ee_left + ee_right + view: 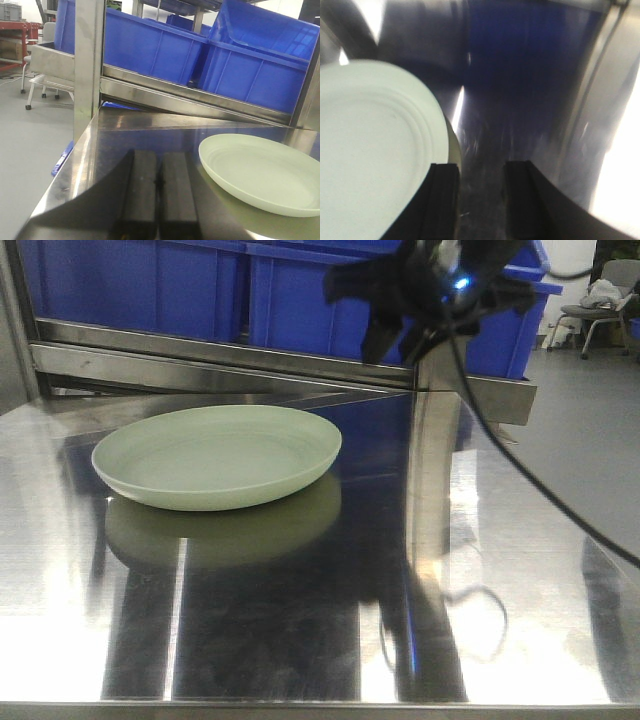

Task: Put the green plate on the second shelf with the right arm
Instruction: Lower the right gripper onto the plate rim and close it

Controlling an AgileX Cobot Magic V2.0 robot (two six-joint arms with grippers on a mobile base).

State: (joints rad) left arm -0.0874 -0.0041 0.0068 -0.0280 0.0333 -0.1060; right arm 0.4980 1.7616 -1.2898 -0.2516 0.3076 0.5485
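Observation:
The green plate (pixel 218 454) lies flat on the shiny steel shelf surface (pixel 300 620), left of centre in the front view. My right gripper (pixel 400 335) hangs above and to the right of the plate, dark against the blue bins. In the right wrist view this gripper (pixel 480 170) is open, with nothing between its fingers; its left finger (pixel 442 200) overlaps the rim of the plate (pixel 370 150). In the left wrist view the left gripper (pixel 159 165) is shut and empty, well above the steel, with the plate (pixel 265 175) to its right.
Blue plastic bins (pixel 200 285) fill the shelf behind, above a steel rail (pixel 250 355). A steel upright post (pixel 435 430) stands right of the plate. A black cable (pixel 540 480) trails from the right arm. Chairs (pixel 600 305) stand on the floor beyond.

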